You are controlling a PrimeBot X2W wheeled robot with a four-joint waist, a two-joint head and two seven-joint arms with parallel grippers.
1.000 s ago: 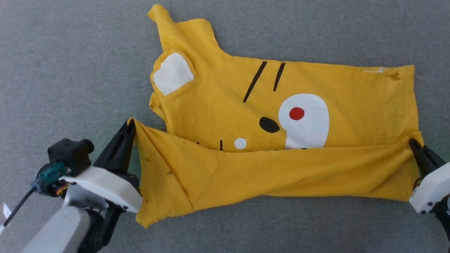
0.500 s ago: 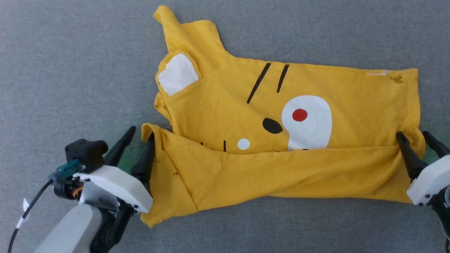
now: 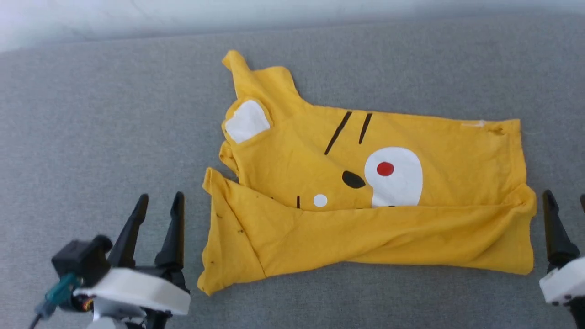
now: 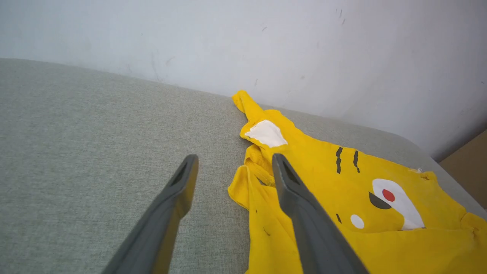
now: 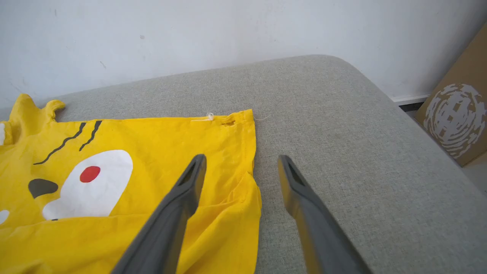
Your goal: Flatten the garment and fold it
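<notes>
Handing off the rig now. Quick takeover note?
Bright yellow short-sleeved T-shirt with cartoon face lies on the grey fabric surface, near long edge folded over the print's lower part.
Left end effector: open, empty, beside its left end.
Right end effector: open, empty, beside its right end.
Done: first lengthwise fold.
Left: smooth the wrinkled flap, tuck the far sleeve, finish folding.

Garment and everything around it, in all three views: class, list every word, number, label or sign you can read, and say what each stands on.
No readable words or numbers anywhere.
garment: a printed cartoon face, no lettering.
small white tag at its edge: too small to read.
cardboard box: a round white swirl mark, no legible letters.
</notes>
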